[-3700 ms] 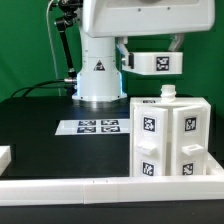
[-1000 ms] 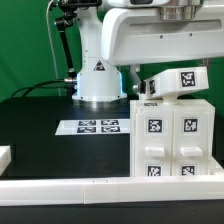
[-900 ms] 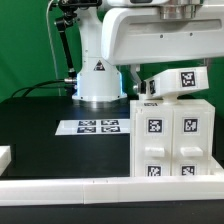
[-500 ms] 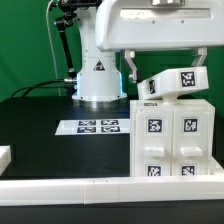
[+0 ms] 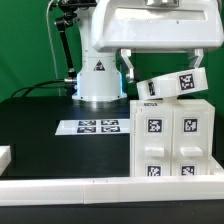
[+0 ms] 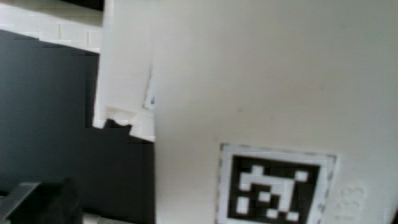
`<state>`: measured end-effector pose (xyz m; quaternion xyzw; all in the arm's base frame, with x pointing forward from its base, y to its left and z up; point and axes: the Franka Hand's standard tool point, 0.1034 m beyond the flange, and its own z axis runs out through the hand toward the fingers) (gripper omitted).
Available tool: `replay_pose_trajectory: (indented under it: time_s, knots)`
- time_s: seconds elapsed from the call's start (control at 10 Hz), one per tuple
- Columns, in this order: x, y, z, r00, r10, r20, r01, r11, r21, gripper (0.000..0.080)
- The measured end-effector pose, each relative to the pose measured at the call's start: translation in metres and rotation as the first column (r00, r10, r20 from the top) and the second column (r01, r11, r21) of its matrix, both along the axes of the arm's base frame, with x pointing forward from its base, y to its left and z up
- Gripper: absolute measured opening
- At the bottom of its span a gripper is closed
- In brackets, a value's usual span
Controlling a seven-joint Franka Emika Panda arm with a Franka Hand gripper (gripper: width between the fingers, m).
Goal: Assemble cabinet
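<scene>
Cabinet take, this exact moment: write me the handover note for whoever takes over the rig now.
The gripper: fingers on either side of the tagged top piece, fully open.
The cabinet body: upright on the black table, at the exterior view's right; the marker board lies beside it.
Done: the top piece is brought onto the body, tilted, with its lower end toward the exterior view's left.
Left: level and seat it.
</scene>
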<state>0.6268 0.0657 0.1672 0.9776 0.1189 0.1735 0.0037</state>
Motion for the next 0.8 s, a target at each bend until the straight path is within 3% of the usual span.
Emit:
replay_pose_trajectory:
  time_s: [0.5,0.7,0.8]
  knots:
    - [-0.0019,0.0023,-0.0117,0.999,-0.002,-0.032,0.002,1.000,-0.002,0.0796]
    - [-0.0018,0.0072,-0.0110,0.999,-0.012,-0.044,0.012,1.000,0.004,0.0560]
    - [-0.0020,0.0072,-0.0121,0.999,-0.012,-0.045,0.012,1.000,0.003,0.0560]
